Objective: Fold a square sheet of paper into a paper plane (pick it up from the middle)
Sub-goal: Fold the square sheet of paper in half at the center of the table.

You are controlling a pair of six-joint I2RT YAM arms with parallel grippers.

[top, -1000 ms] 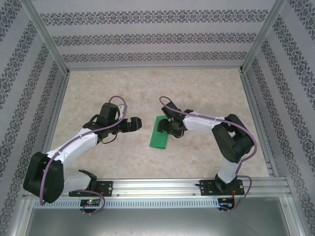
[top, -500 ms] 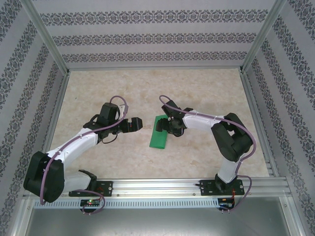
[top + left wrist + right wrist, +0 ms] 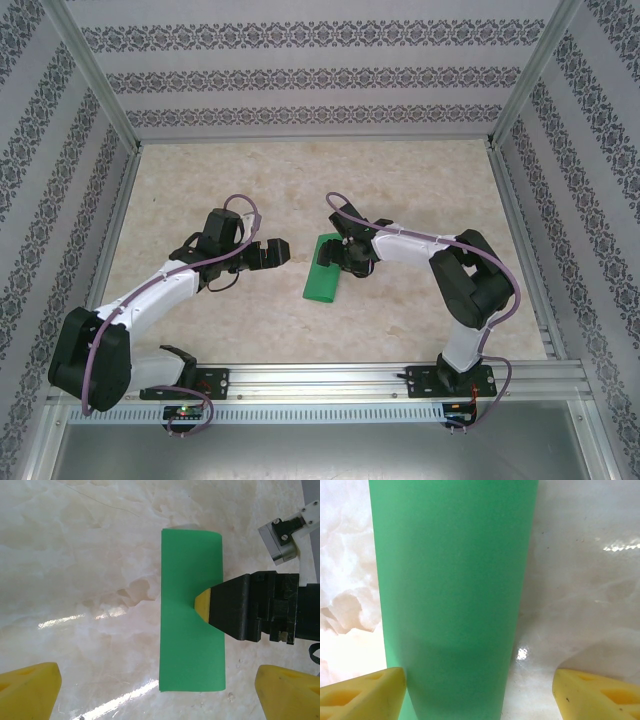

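Tabletop (image 3: 400, 190) first: the pale marbled surface carries just one task object, the square sheet of paper (image 3: 322, 278). It lies flat near the middle, between my two arms. The bright green sheet is no longer square. It reads as a narrow rectangle, so I judge the first lengthwise half-fold is in. From the left wrist camera the sheet (image 3: 186, 575) shows straight long sides, with a slightly rounded corner at the far end. That suggests to me the fold is not fully flattened there.

The right gripper (image 3: 330, 258) sits over the far half of the sheet. From the left wrist camera I can see one of its yellow fingertips (image 3: 202, 605) over the paper, about midway across its width. My guess is that it is pinning the paper there. In its own camera the right gripper (image 3: 480, 692) is spread wide, one pad at the sheet's (image 3: 455, 580) edge and the other out over bare table. It is gripping nothing.

The left gripper (image 3: 278, 250) hangs just beside the sheet on its own side, not touching it. Its jaws are spread wide too, with nothing between the fingers (image 3: 30, 690).

By my reckoning this is an early stage, with one fold made. The pointed nose, the wing folds and the lift from the middle are all left to do.
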